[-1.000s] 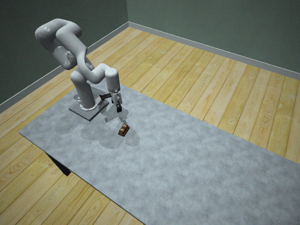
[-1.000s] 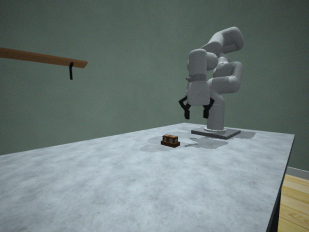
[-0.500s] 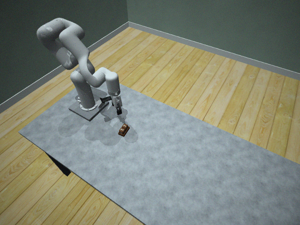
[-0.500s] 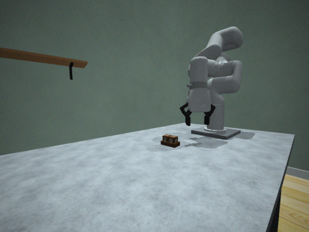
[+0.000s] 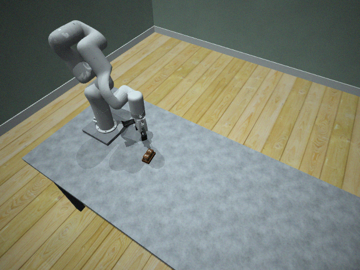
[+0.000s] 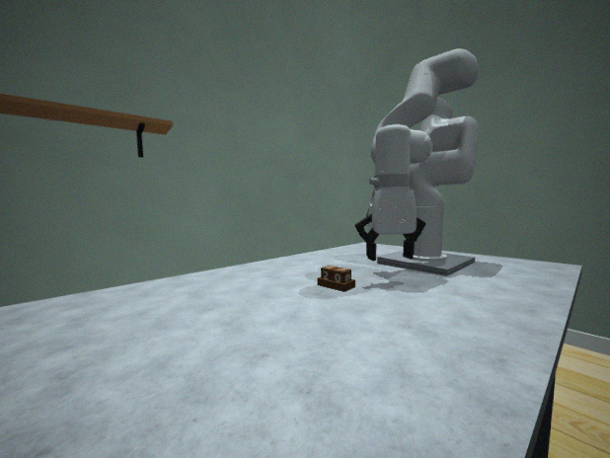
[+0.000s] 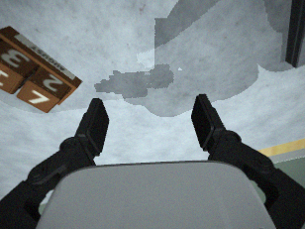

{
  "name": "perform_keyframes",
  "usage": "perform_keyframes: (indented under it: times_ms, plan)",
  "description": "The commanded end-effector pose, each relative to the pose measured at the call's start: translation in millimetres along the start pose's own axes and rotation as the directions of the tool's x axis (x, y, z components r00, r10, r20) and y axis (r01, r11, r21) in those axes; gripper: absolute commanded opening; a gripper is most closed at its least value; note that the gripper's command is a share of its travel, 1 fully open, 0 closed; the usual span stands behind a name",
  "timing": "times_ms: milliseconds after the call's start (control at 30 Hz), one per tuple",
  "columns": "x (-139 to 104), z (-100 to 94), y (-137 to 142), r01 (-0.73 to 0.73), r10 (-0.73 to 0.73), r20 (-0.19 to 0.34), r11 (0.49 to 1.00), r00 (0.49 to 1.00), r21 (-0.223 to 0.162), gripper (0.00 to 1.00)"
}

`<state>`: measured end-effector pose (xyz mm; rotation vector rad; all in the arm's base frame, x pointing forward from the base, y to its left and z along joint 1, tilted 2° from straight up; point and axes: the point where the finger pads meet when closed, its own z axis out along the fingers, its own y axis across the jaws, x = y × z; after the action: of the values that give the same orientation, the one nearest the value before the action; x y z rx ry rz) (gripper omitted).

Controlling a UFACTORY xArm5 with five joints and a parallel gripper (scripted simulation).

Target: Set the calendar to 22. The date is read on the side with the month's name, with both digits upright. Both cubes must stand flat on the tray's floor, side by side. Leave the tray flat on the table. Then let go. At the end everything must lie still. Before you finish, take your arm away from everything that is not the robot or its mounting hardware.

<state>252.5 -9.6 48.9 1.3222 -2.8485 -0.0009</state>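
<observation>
In the exterior view, the nearest part of the scene is taken up by the grey worktop (image 5: 218, 189) (image 6: 296, 355) (image 7: 124, 24). Farther along it, the calendar's brown tray (image 5: 144, 161) (image 6: 336, 284) (image 7: 71, 85) is seen lying flat on the surface, in front of the arm and off to one side of the tool. Two cubes are carried side by side in the tray: one cube (image 5: 150, 151) (image 6: 328, 274) (image 7: 40, 97) and another cube (image 5: 146, 157) (image 6: 342, 276) (image 7: 12, 63). On the side turned to the exterior camera, a 2 and a 0 are shown upright. In the wrist view, AUGUST is lettered along the opposite side of the tray; a 2 and what looks like a 3 are shown just above that name, and a 7 is seen on top of one cube.

Behind the calendar, the tool (image 5: 134, 131) (image 6: 390, 256) (image 7: 150, 107) is held above the worktop, pointed downward and apart from the tray. It is wide open, and nothing is gripped. The white arm (image 5: 94, 59) (image 6: 393, 153) is folded above its dark base plate (image 5: 108, 142) (image 6: 461, 264), which is set on the worktop. Beyond, a wooden shelf (image 6: 89, 115) with a black bracket (image 6: 140, 143) is seen against the green wall (image 5: 247, 38) (image 6: 222, 148).
</observation>
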Motion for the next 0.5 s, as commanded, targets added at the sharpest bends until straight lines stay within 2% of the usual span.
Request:
perform_keyframes:
  times_ms: [0,467]
  plan:
    - [-0.5,0.3,-0.6,0.0,0.0,0.001,1.0,1.0,0.002,1.0]
    - [-1.0,14.9,-0.5,0.0,0.0,0.001,1.0,1.0,0.002,1.0]
